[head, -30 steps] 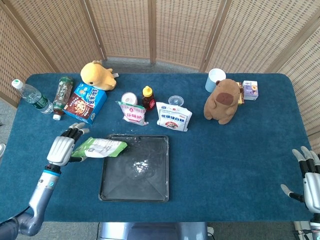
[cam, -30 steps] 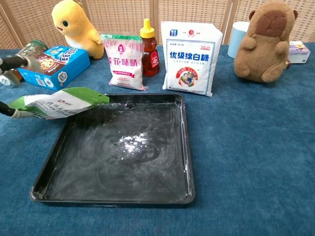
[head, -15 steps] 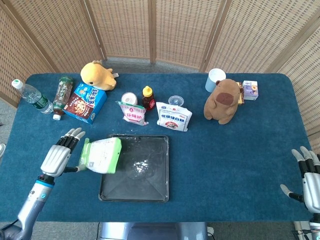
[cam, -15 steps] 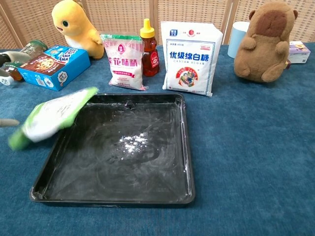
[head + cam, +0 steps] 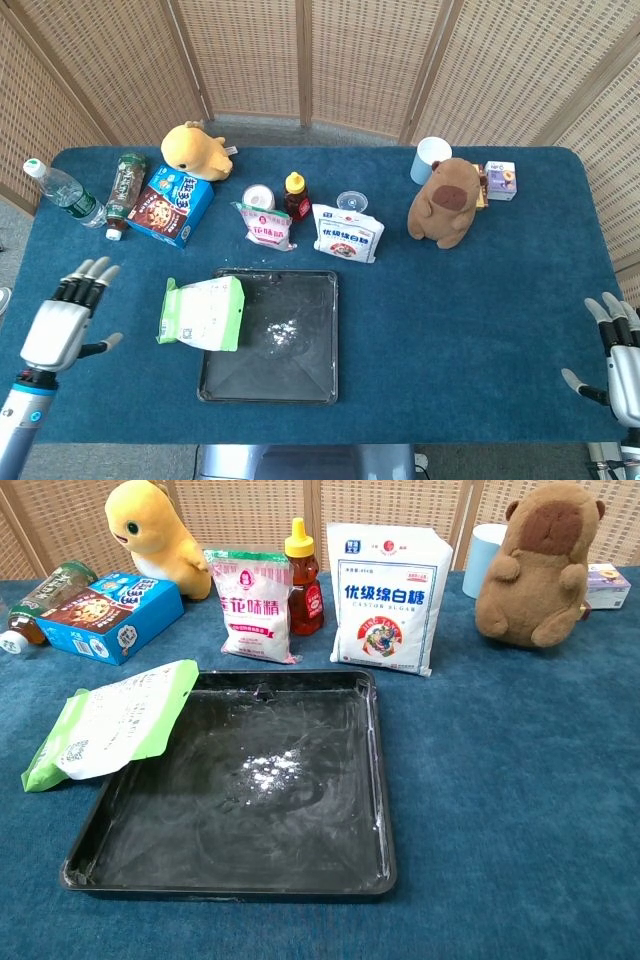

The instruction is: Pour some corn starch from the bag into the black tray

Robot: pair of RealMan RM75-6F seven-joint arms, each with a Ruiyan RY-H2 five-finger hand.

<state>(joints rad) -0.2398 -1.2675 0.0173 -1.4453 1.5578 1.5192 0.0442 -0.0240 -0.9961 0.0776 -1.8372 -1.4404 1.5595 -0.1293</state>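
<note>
The fingers [image 5: 85, 275] of the left hand [image 5: 58, 330] are spread apart and hold nothing; this hand hangs over the blue counter [image 5: 480, 300] well to the left of the black tray [image 5: 290, 370], apart from everything. The fingers [image 5: 612, 312] of the right hand [image 5: 622, 368] are likewise spread and empty, far to the right of the tray at the counter's near right corner.

The green-and-white corn starch bag [image 5: 203, 312] lies tilted across the tray's left rim, one end on the counter and the other over the tray floor, touched by neither hand. A small patch of white powder [image 5: 268, 768] lies near the middle of the tray.

Just behind the tray stand a pink-labelled white bag [image 5: 251, 603], a honey bottle [image 5: 303, 580] and a blue-labelled sugar bag [image 5: 387, 598]. Behind and to the tray's left are a blue cookie box [image 5: 171, 205], a yellow plush [image 5: 197, 150] and two bottles, one upright and one lying on its side [image 5: 88, 195]. Behind and to its right sits a brown plush [image 5: 444, 202], with a pale blue cup [image 5: 430, 158] beside it.
</note>
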